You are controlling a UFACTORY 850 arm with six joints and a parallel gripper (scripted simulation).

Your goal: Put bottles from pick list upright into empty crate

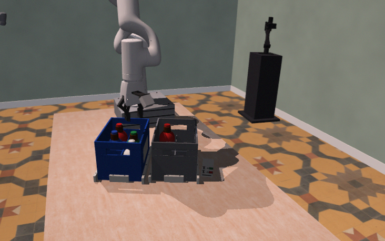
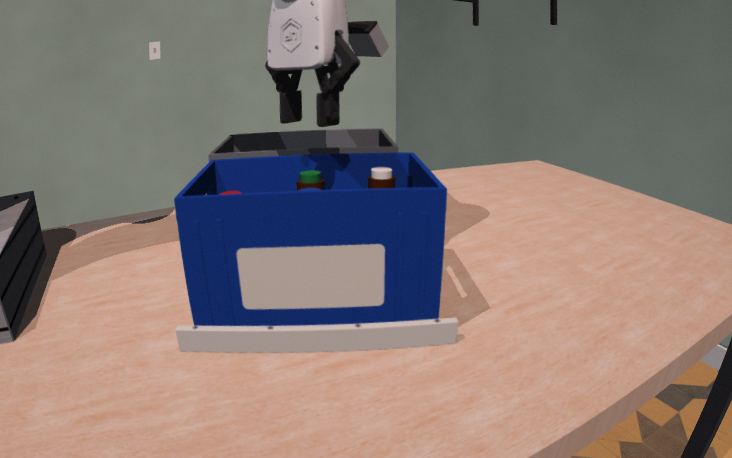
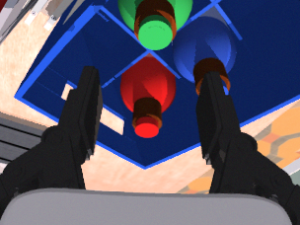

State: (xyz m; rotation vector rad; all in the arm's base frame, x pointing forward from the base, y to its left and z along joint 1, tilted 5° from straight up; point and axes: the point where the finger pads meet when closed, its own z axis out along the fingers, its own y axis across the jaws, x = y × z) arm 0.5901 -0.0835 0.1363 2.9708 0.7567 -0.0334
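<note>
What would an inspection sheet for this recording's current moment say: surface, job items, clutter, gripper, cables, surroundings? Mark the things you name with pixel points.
Surface: pale wood-look table [image 1: 93, 210] [image 2: 161, 399], shadows across it.
Source crate: blue crate [image 1: 119, 167] [image 2: 313, 221], with red, blue, green and white caps showing.
Target crate: gray crate [image 1: 174, 164] [image 2: 245, 153], one red bottle [image 1: 166, 137] inside.
Pick list: paper strip [image 1: 208, 167] beside the gray crate; green and red marks, counts too small to read.
Clutter: nothing seen.
Gripper: gripper [image 1: 133, 117] [image 2: 309, 116] [image 3: 150, 87] open above the blue crate, nothing between its fingers.
Cables: nothing seen.
Surroundings: green walls [image 1: 181, 42] [image 2: 107, 135], patterned tile floor [image 1: 278, 136], black pedestal [image 1: 261, 88] with a dark device on top.
</note>
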